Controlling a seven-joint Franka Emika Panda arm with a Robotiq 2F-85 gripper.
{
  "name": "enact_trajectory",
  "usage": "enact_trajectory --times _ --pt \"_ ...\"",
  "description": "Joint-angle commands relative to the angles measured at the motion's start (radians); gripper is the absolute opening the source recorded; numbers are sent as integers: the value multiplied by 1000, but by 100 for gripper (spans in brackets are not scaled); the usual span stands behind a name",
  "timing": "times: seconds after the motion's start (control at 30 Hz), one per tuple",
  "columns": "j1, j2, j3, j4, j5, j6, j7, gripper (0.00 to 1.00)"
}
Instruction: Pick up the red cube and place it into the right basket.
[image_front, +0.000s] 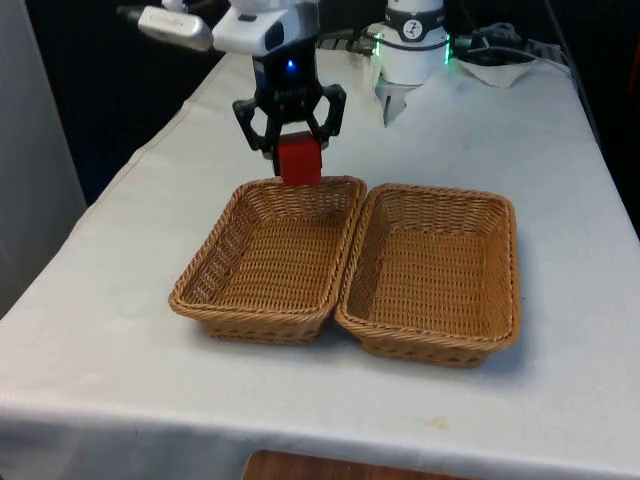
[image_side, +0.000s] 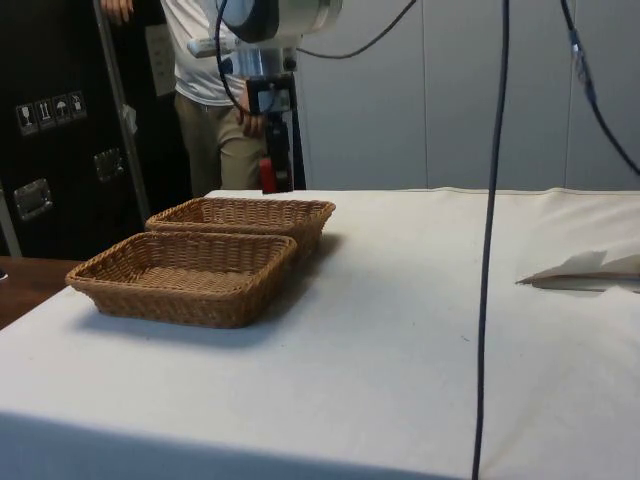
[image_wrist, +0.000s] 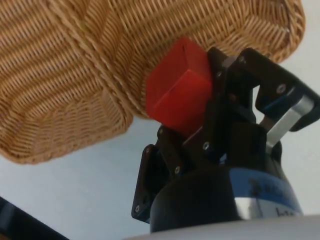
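Note:
The red cube (image_front: 299, 160) hangs in the air just above the far rim of the basket on the front view's left (image_front: 200, 280), with my black gripper (image_front: 297, 152) shut on it. In the wrist view the red cube (image_wrist: 177, 92) sits between the black fingers (image_wrist: 227, 80), with both wicker baskets below. In the side view the gripper (image_side: 270, 172) holds the red cube (image_side: 268, 175) above the table behind the farther basket (image_side: 300, 212). The basket on the front view's right (image_front: 500, 320) lies empty beside the other, rims touching.
A person (image_side: 215, 110) stands behind the table's far side in the side view. Crumpled white paper (image_side: 590, 270) lies on the cloth towards the robot's base. A black cable (image_side: 490, 250) hangs across the side view. White cloth surrounds the baskets.

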Motion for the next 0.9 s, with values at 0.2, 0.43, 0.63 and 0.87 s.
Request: enact_trajectory --times 0.2,0.43,0.63,0.87 --pt "-9 73 8 23 88 16 -6 2" --pt "-9 120 -2 49 131 17 -1 2" --pt "-20 152 -6 82 136 8 9 2" --pt "-33 199 -16 137 152 -11 8 2"
